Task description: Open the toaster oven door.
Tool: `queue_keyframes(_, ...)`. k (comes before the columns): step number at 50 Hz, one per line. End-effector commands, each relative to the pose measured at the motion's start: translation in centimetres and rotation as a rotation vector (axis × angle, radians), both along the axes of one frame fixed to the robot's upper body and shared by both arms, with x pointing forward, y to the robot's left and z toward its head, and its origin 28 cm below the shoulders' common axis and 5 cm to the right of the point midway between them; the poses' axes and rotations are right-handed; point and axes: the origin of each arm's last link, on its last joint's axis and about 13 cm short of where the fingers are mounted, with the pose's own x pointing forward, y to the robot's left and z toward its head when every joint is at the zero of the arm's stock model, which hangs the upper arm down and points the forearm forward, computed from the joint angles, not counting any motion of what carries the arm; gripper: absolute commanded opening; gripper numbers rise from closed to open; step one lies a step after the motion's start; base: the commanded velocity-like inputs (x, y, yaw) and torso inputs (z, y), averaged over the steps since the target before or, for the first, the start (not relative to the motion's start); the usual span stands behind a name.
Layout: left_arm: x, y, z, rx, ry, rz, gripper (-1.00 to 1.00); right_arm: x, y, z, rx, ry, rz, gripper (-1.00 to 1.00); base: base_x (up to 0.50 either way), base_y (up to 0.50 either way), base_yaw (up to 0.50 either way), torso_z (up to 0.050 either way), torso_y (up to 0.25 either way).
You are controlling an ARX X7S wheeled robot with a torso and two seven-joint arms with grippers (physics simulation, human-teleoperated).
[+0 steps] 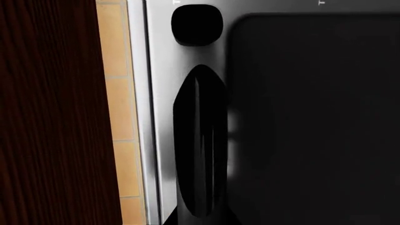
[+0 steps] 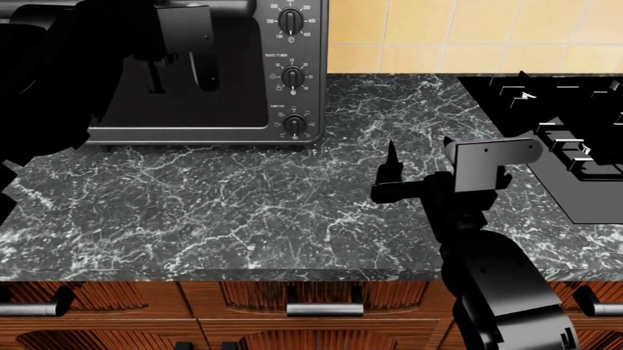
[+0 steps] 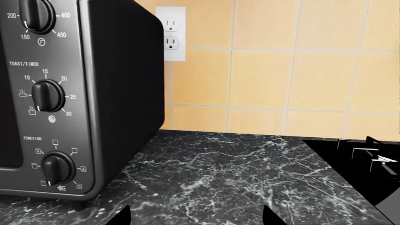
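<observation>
The silver-grey toaster oven (image 2: 262, 133) stands at the back left of the counter, its three black dials (image 2: 293, 76) in a column; it also fills the near side of the right wrist view (image 3: 119, 93). Its dark glass door (image 2: 244, 80) looks shut. My left gripper (image 2: 180, 73) is up against the top of the door, fingers apart. In the left wrist view the glass (image 1: 312, 117), the metal frame (image 1: 159, 117) and a black bar (image 1: 200, 140) show very close; my fingertips show at the bottom edge. My right gripper (image 2: 419, 149) hovers open and empty over the counter, its tips far apart (image 3: 196, 220).
The black marble counter (image 2: 244, 211) runs across the front. A black stovetop (image 2: 584, 146) lies at the right, also in the right wrist view (image 3: 356, 154). Yellow tiles and a wall outlet (image 3: 170, 33) are behind. Wooden drawers (image 2: 244, 299) sit below. A dark wooden cabinet (image 1: 50, 117) is above the oven.
</observation>
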Motion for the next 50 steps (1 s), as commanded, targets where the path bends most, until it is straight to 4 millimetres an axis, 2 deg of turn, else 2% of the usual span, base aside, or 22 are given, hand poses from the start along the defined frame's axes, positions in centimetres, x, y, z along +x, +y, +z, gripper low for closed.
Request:
queue_keyframes(1,-0.2,-0.3,-0.2,-0.002,0.009,-0.021,-1.00,-0.1,-0.1,0.0,0.003,-0.002,-0.004,1.00,0.00,0.00,0.00,0.000,0.000)
queue_keyframes(19,-4.3,-0.4,-1.2,-0.002,0.027,-0.113,-1.00,-0.2,0.0,0.2,0.015,-0.011,0.004,1.00,0.00,0.00,0.00,0.000,0.001)
queue_keyframes(35,-9.6,0.0,-3.2,-0.028,0.030,-0.175,-1.00,-0.5,0.2,0.5,0.018,-0.023,0.013,1.00,0.00,0.00,0.00,0.000,0.001)
queue_keyframes(50,-12.9,0.5,-5.3,-0.027,0.080,-0.173,-1.00,-0.9,0.5,1.0,0.019,-0.031,0.027,1.00,0.00,0.00,0.00,0.000,0.001)
